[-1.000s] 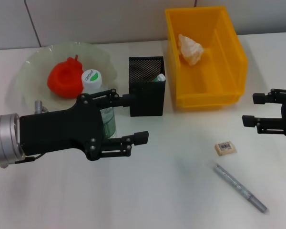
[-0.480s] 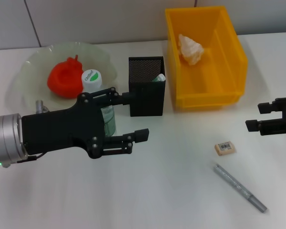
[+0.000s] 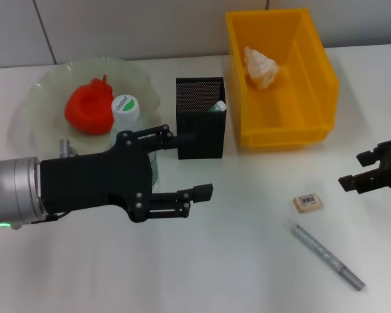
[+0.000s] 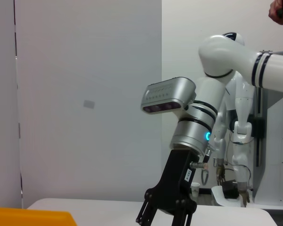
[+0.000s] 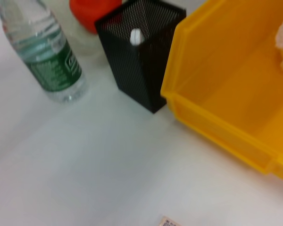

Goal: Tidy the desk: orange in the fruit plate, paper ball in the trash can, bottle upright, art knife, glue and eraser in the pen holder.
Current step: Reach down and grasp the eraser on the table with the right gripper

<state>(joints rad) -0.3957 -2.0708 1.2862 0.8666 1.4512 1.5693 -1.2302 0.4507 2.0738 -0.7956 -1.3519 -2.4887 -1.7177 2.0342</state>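
The bottle (image 3: 126, 109) stands upright beside the fruit plate (image 3: 44, 85), its lower half hidden behind my left gripper (image 3: 190, 163), which is open with nothing between its fingers. The orange (image 3: 88, 107) lies in the plate. A black mesh pen holder (image 3: 201, 124) holds the glue (image 3: 218, 105). The paper ball (image 3: 260, 66) sits in the yellow trash can (image 3: 319, 72). On the table lie the eraser (image 3: 307, 202) and the silver art knife (image 3: 327, 256). My right gripper (image 3: 360, 171) hangs open at the right edge, beyond the eraser.
The right wrist view shows the bottle (image 5: 43, 49), pen holder (image 5: 141, 56) and trash can (image 5: 226, 94) in a row, with bare table in front of them. The eraser (image 5: 168, 222) just peeks in at that picture's edge.
My left gripper has barely moved, staying open. The right gripper has come down lower near the table's right edge and turned slightly.
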